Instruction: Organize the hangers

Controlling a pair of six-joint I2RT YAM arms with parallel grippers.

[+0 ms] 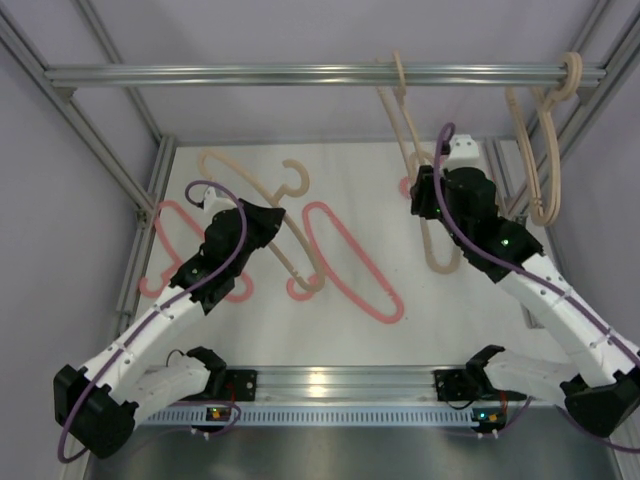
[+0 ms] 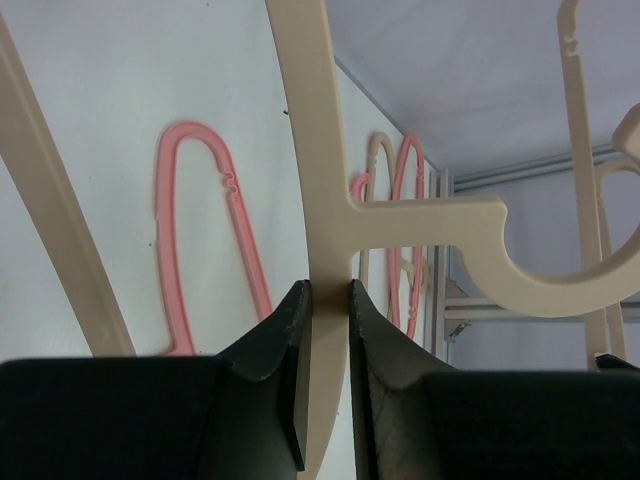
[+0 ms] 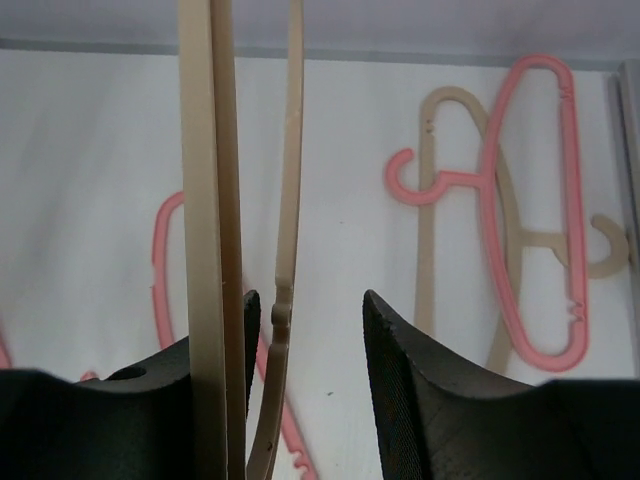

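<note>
We find the left pincer [image 2: 327, 300] clamped on a beige hanger [image 2: 318, 150]. Both fingers [image 2: 285, 340] press flat against its bar just below the point where the hook branches off. In the overhead view this hanger sits centre-left in the frame, hook toward the top. We cannot tell whether it touches the table [image 1: 450, 310].

The right pincer [image 3: 305, 315] stands apart. A hanging hanger [image 3: 212, 150] runs down through its view. The thick bar passes in front of the finger at the left of the frame, and the thin bar drops into the gap close beside that finger. Clear space shows between the thin bar and the other finger.

The left arm rises from the lower left corner and reaches toward the centre, wrist over the table. The right arm comes from the lower right, bends near the right edge, and reaches to the upper centre-right. Its wrist is beside the body of the hanging hanger.

The rail [image 1: 250, 75] across the top of the frame carries that hanger by its hook. It also carries more beige hangers [image 1: 572, 68] at its right end; their number is unclear. On the table lie a left pink hanger [image 1: 162, 235] and a centre pink hanger [image 1: 388, 312]. Under the right arm, a crossed pink hanger [image 3: 577, 220] lies over a lower beige hanger [image 3: 427, 250].
</note>
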